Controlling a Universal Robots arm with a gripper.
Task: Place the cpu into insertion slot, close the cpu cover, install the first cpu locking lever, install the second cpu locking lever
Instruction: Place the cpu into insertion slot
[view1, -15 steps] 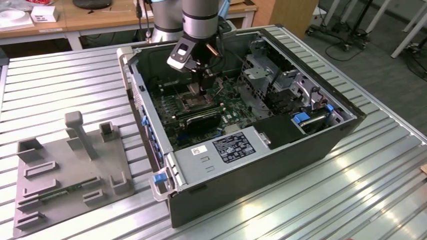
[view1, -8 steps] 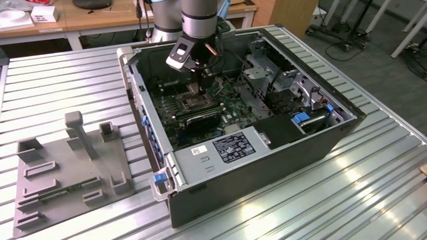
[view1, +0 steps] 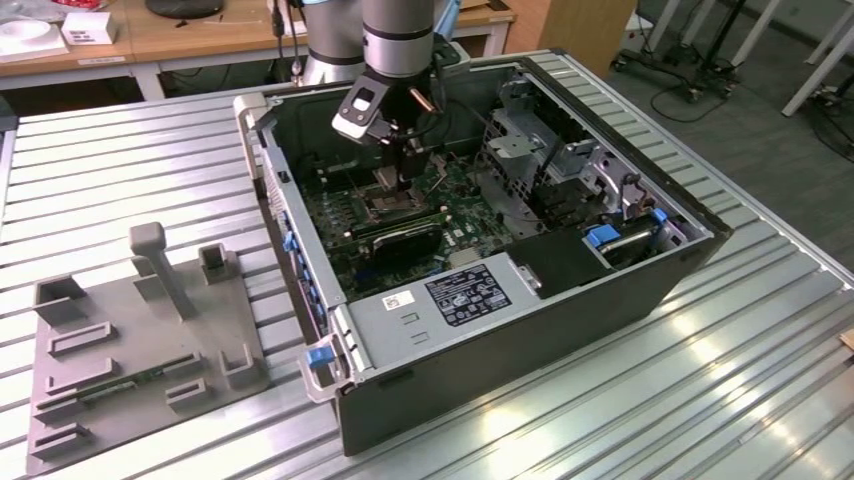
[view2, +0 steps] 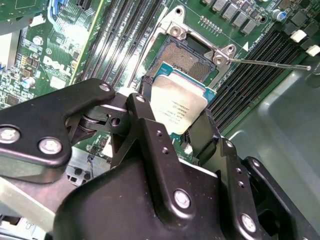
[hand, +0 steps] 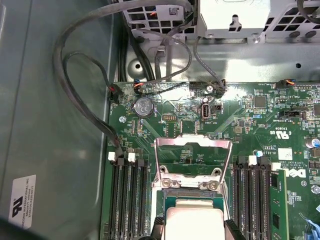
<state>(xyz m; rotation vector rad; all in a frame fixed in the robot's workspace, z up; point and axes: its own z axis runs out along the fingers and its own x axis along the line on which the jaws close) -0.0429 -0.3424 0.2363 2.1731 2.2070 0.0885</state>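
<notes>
In the exterior view the end effector (view1: 390, 172) hangs inside the open case (view1: 534, 300) on the bench (view1: 747, 400), just above the slot (view1: 387, 207).

In the second wrist view its fingers (view2: 146, 120) are part open on two opposite edges of the cpu (view2: 177, 102). The cpu sits over the near part of the slot, with the pin field bare beyond it. I judge this the first step, with the cpu not yet seated. Seating calls for square edges and a flat, gentle descent. A lever (view2: 270, 63) lies swung aside.

In the first wrist view the cover (hand: 194, 143) stands raised beyond the cpu, apparently clear of the way. Memory slots (hand: 127, 200) flank the slot, and cables (hand: 57, 55) loop well apart.
</notes>
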